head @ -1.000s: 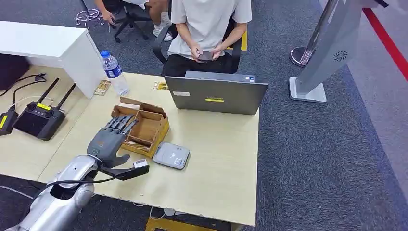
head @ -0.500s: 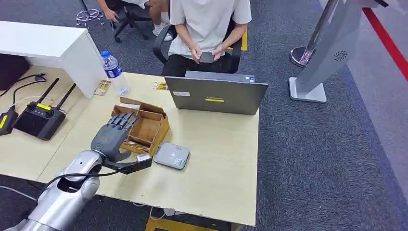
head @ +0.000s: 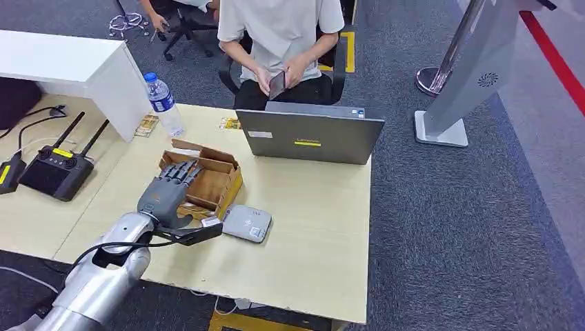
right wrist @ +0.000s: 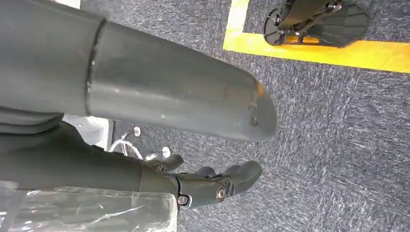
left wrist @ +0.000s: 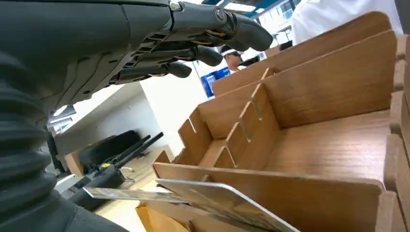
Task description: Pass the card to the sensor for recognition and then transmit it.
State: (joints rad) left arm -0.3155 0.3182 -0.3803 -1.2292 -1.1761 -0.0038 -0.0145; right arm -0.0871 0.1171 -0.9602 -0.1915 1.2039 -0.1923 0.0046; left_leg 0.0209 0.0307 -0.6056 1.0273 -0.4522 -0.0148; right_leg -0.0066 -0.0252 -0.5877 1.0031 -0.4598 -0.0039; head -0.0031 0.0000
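The left hand (head: 165, 196) hovers over the box (head: 210, 181), fingers spread and holding nothing; the right hand (right wrist: 212, 186) hangs by the floor, fingers nearly straight, empty. A card (left wrist: 217, 200) lies at the box's near edge, beside the sensor (head: 246, 223) on the worktop (head: 310, 221). The pickup seems under way; next, pinch that card.

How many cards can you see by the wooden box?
2. In the left wrist view, both cards stick out low at the wooden box's near wall, overlapping. More may be hidden.
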